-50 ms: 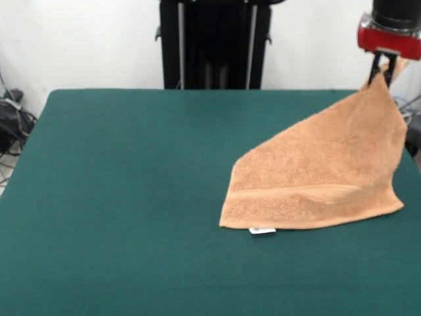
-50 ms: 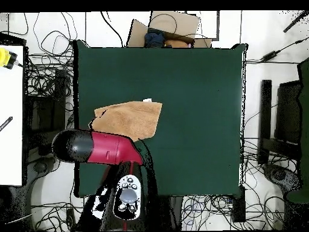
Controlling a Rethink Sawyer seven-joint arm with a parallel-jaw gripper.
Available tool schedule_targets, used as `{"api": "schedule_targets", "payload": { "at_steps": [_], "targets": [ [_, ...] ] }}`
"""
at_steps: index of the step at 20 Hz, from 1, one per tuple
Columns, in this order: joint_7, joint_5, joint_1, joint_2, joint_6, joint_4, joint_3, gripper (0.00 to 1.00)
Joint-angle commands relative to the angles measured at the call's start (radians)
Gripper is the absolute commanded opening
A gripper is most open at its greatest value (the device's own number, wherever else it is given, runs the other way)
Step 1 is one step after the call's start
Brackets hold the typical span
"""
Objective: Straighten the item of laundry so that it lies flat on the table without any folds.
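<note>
At the top right of the front view we see the gripper [image 1: 385,71] with its two dark fingers closed on one corner of the towel [image 1: 316,181], pinching it up off the table [image 1: 118,197]. From that raised corner the cloth drapes down in a slanted sheet to its lower edge, which lies on the green top. That edge, with a woven band above it, runs roughly left to right, and we take this as the long axis. A small white tag [image 1: 262,230] sits at the edge near its left end. From overhead we see the towel [image 2: 130,118] near one side of the table [image 2: 193,84], partly hidden by the red arm [image 2: 99,148], so we cannot quite judge its full outline.
</note>
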Motion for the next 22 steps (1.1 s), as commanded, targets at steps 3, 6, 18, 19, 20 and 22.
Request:
{"api": "schedule_targets", "payload": {
  "at_steps": [3, 6, 18, 19, 20, 22],
  "targets": [
    [0.15, 0.038, -0.135, 0.052, -0.285, 0.123, 0.16, 0.0],
    [0.14, 0.024, -0.16, 0.05, -0.275, 0.126, 0.184, 0.0],
    [0.112, -0.006, -0.268, 0.046, -0.279, 0.159, 0.295, 1.0],
    [0.109, -0.008, -0.268, 0.043, -0.268, 0.157, 0.291, 1.0],
    [0.105, -0.008, -0.279, 0.041, -0.262, 0.162, 0.302, 1.0],
    [0.098, -0.009, -0.293, 0.036, -0.249, 0.166, 0.313, 1.0]
  ]
}}
